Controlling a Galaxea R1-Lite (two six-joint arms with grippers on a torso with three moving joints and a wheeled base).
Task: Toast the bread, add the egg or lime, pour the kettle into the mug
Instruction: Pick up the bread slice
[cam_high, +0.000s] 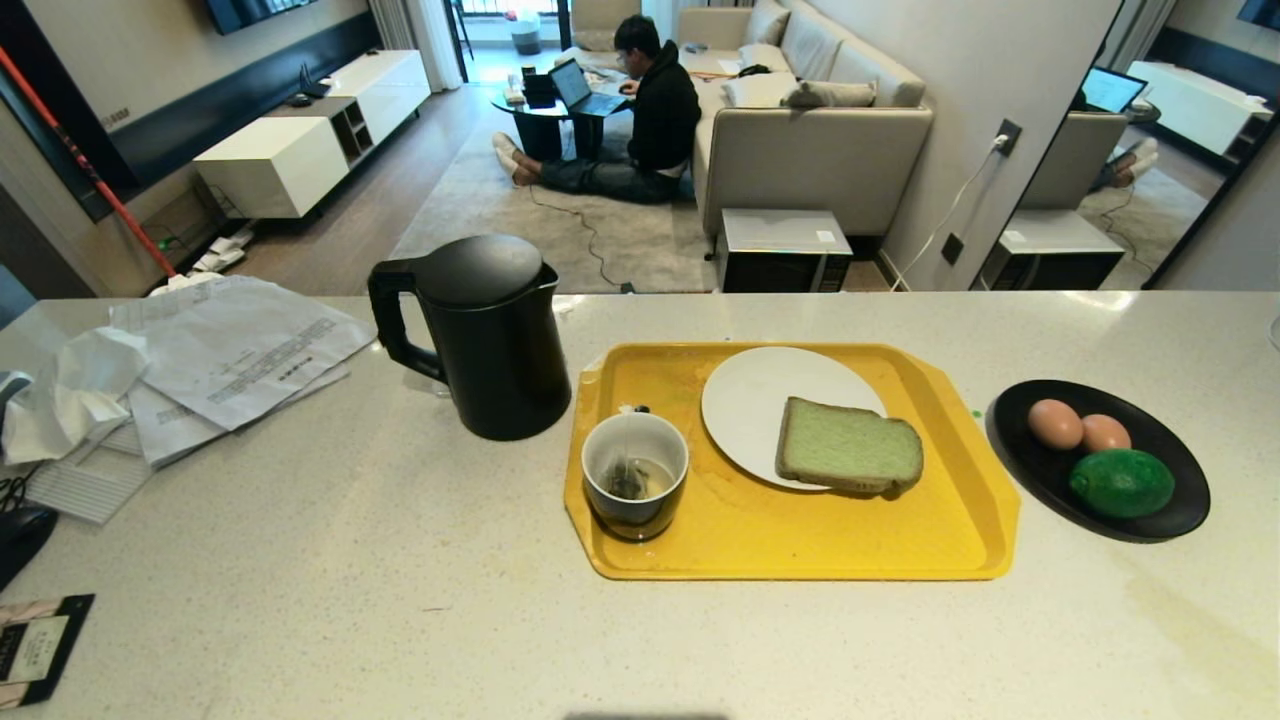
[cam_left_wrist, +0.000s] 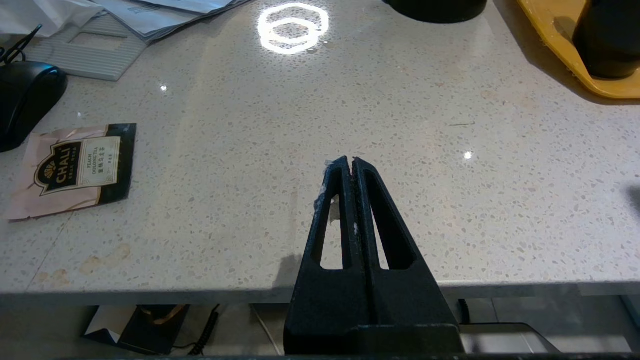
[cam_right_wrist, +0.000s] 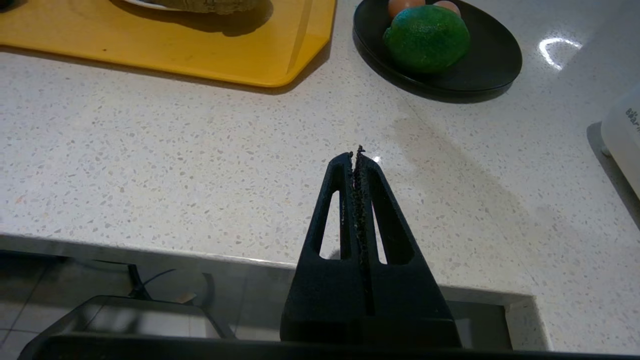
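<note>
Bread (cam_high: 848, 445) is lying on a white plate (cam_high: 750, 400) toward the far right corner of the yellow tray (cam_high: 800, 550), with the mug (cam_high: 634, 474) sitting at the tray's near left corner. Just off the tray's left edge, the kettle (cam_high: 485, 335) is standing on the counter (cam_high: 300, 560). Beyond the tray's right edge, two eggs (cam_high: 1055, 423) and the lime (cam_high: 1121, 482) are resting in a black dish (cam_high: 1180, 510). Left gripper (cam_left_wrist: 352, 161) and right gripper (cam_right_wrist: 356, 154) are hanging over the counter's near edge, pinched together, holding nothing.

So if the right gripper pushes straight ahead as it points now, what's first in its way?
Bare countertop first; beyond it, the right gripper, shut, probably meets the black dish holding the lime.
</note>
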